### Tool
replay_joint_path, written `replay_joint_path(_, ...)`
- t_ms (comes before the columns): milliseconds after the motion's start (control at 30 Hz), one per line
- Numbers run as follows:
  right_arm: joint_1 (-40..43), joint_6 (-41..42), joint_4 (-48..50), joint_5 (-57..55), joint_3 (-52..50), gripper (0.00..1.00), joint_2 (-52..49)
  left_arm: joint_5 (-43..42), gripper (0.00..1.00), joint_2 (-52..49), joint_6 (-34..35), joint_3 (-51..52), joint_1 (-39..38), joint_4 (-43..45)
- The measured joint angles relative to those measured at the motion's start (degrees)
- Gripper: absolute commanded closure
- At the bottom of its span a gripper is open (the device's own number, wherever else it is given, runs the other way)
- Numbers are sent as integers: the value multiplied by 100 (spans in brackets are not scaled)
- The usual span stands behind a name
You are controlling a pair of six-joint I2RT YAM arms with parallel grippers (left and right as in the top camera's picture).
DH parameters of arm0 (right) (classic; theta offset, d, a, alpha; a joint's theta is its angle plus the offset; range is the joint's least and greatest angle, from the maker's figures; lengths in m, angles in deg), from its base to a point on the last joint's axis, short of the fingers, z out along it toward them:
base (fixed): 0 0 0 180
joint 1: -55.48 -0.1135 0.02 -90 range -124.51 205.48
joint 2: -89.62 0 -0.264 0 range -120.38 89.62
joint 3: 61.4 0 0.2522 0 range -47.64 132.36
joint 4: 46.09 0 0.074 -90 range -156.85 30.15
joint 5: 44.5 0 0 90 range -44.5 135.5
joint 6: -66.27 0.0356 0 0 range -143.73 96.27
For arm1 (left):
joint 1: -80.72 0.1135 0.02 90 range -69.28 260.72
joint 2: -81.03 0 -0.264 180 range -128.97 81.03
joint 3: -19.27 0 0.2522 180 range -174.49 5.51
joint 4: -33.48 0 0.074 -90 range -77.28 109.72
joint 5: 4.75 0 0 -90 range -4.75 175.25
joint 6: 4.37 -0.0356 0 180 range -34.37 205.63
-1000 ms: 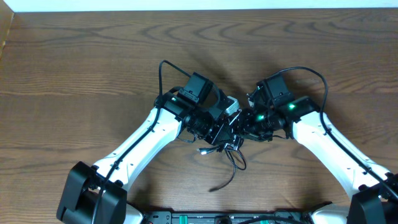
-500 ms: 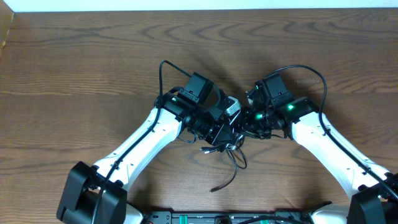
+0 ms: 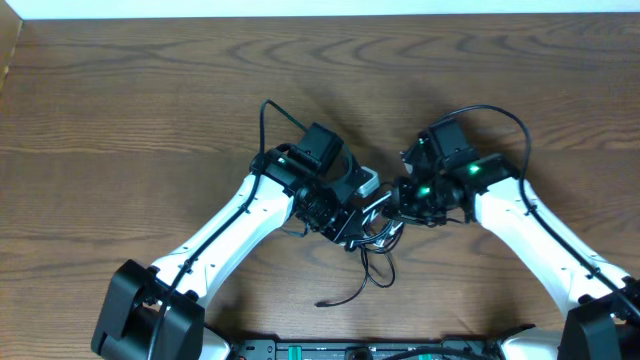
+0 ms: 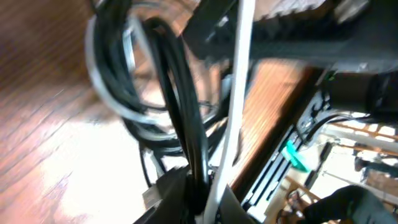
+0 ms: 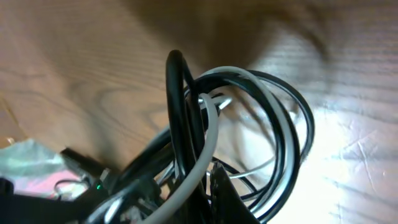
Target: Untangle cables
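A tangle of black, grey and white cables (image 3: 375,235) hangs between my two grippers at the middle of the wooden table (image 3: 150,90). My left gripper (image 3: 350,215) is shut on black cables (image 4: 180,81) and a white cable (image 4: 239,81), which run down between its fingers (image 4: 168,194). My right gripper (image 3: 397,200) is shut on a black loop (image 5: 177,93) and a grey cable (image 5: 208,143) of the same tangle, beside its dark finger (image 5: 227,196). A coil of black and grey strands (image 5: 292,130) hangs from my right gripper. One loose black tail (image 3: 340,298) trails towards the front.
The right arm's own black cable (image 3: 510,125) arcs over its wrist, and the left arm's cable (image 3: 268,115) loops up behind its wrist. A black rail with wiring (image 3: 350,350) runs along the table's front edge. The two wrists are almost touching.
The tangle has sagged a little lower between the grippers, and the loose black tail's end has swung left. The left wrist has turned slightly. Both grippers keep their hold.
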Motion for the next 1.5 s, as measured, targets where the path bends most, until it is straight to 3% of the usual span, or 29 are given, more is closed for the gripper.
replay_joint_path(1100, 1591, -796, -304, 2918, 0, 99, 0, 487, 93, 0, -319, 0, 0, 2)
replay_joint_path(1267, 1908, -308, -153, 2981, -7, 99, 0, 487, 92, 0, -334, 0, -2, 22)
replay_joint_path(1500, 2044, 1097, 125, 2616, -17, 99, 0, 496, 93, 0, -337, 0, -210, 37)
